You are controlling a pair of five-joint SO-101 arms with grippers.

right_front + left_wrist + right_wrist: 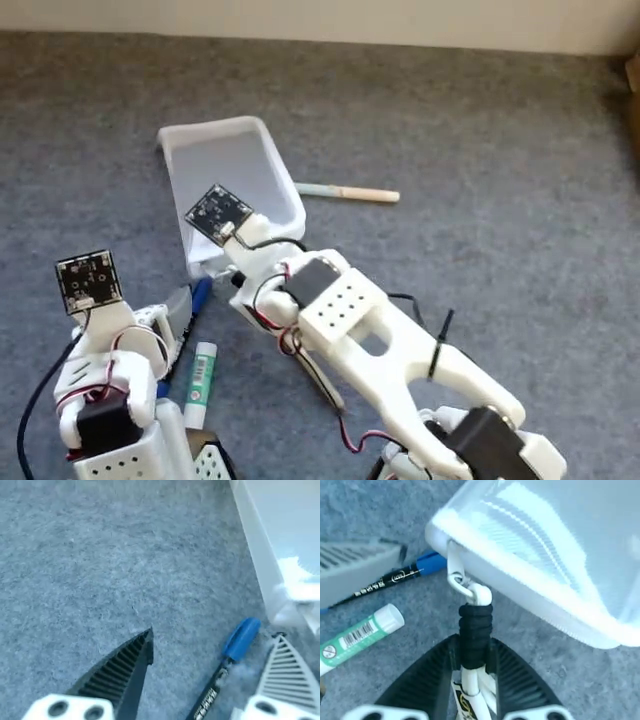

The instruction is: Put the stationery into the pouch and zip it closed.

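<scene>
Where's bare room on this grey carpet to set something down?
Free: the grey carpet right of the cream pencil and left of the translucent white pouch. Crowded: the pouch's near side, around the blue-capped black marker and green glue stick.

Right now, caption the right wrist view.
Right tool clamps the black-wrapped zipper pull of the translucent white plastic pouch; blue-capped black marker lies nearby.

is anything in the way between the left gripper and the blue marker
Nothing visible. The blue-capped marker lies on the carpet between the open left gripper's fingers, nearer the white one. Beyond it, the right gripper is shut on the zipper pull at the pouch's near corner.
</scene>
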